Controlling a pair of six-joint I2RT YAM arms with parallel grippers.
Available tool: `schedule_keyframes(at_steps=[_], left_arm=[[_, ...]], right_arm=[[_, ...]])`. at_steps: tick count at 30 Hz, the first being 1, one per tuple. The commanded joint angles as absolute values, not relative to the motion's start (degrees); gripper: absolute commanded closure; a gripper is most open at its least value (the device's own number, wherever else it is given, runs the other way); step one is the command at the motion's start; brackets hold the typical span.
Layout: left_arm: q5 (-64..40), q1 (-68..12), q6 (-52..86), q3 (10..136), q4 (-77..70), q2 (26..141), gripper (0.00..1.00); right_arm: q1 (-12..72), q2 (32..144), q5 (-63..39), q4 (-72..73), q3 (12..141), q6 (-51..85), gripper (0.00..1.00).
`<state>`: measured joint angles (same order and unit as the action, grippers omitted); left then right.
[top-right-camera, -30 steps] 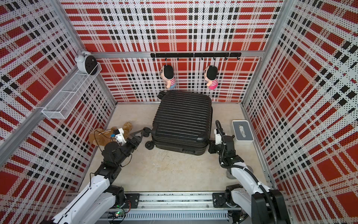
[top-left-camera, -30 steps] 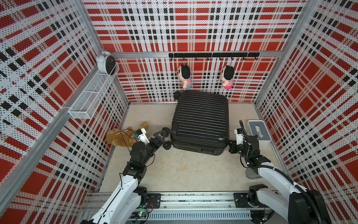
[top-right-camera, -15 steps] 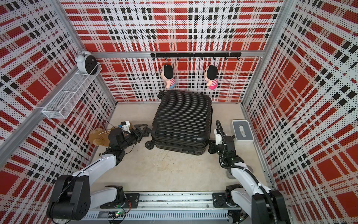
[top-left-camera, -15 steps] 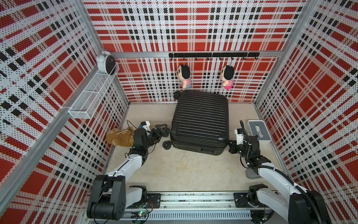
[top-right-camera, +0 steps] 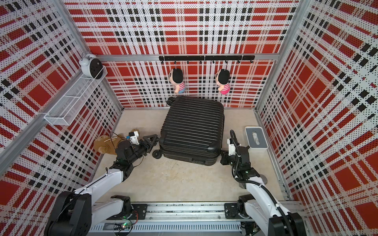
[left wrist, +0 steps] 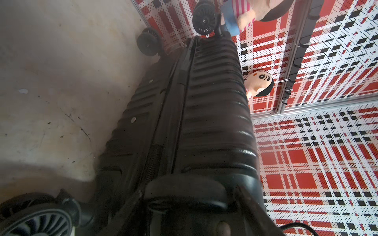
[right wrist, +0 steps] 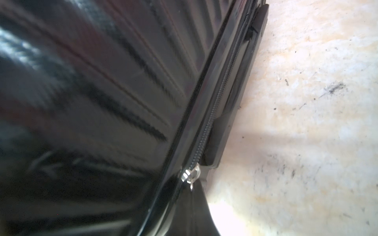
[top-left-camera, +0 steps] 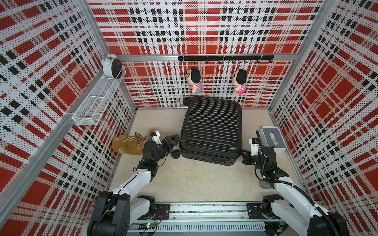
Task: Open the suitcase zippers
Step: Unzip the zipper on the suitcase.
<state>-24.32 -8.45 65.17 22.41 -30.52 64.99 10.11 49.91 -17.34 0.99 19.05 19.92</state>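
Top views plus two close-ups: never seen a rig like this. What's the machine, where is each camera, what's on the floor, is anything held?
The machine is two white robot arms on a rail, each ending in a two-finger gripper. The two wide pictures come from one overhead stereo camera. The two close-ups come from cameras on the arms' wrists.

On the beige floor lies a closed black suitcase, with a brown plush toy near the left arm and a grey tissue box near the right. Two dolls hang on the back wall.

The left gripper has its jaws apart at the case's wheel corner and is gripping it. The right gripper is shut at the other near corner. Its wrist view shows the zipper and silver slider close by, but whether it pinches the pull is hidden.
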Motion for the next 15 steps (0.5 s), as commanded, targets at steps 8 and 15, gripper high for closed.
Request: schedule_keyframes(at_steps=[8, 15], left_arm=[[-21.49, -8.09, 62.67, 20.13, -31.73, 63.02, 0.82], [-16.41, -5.87, 56.38, 22.69, -18.19, 53.98, 0.25]], right_arm=[[14.84, 38.37, -23.24, -2.90, 17.83, 21.59, 1.00], [17.67, 37.61, -19.12, -4.56, 17.60, 21.97, 1.00]])
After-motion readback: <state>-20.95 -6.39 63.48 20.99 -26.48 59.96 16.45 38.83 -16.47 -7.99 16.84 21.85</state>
